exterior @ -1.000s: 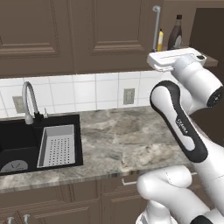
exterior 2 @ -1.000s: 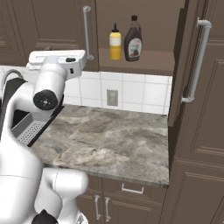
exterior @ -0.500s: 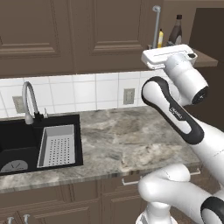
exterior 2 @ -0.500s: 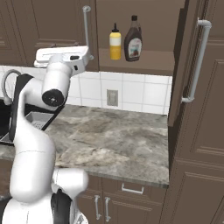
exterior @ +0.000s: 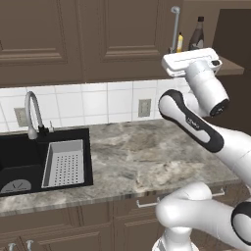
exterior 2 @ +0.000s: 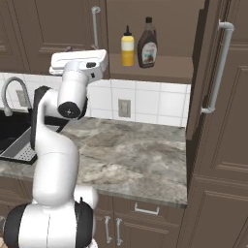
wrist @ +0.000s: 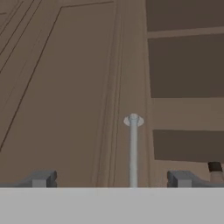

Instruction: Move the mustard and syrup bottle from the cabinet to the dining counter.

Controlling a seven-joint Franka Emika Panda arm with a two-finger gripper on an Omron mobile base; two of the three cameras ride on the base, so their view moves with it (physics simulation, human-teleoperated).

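1. My end effector (wrist: 112, 178) stands wide apart and holds nothing; in the hand view its two small dark fingertips (wrist: 40, 178) rise on either side of a long silver bar handle (wrist: 133, 153).
2. That handle belongs to the dark brown wooden wall cabinet with panelled doors (exterior 2: 53, 34), and my hand points straight at the closed door panel beside it.
3. In the base views my white hand sits raised against that cabinet, just left of its open compartment and level with the shelf (exterior 2: 160, 68).
4. The small yellow squeeze bottle of mustard with a dark pointed nozzle (exterior 2: 127, 46) stands upright on the cabinet shelf, just right of the silver handle.
5. The dark brown syrup bottle with a rounded body, narrow neck and pale label (exterior 2: 147, 44) stands upright just beside the mustard, on the side away from the handle; the two are close, and I cannot tell whether they touch.
6. From the left base view both bottles peek above my hand: mustard (exterior: 180, 42), syrup bottle (exterior: 197, 34).
7. Below the cabinet lies a grey-brown marbled stone worktop (exterior: 147, 157), with a black sink (exterior: 29, 159) set in it, well left of the handle.
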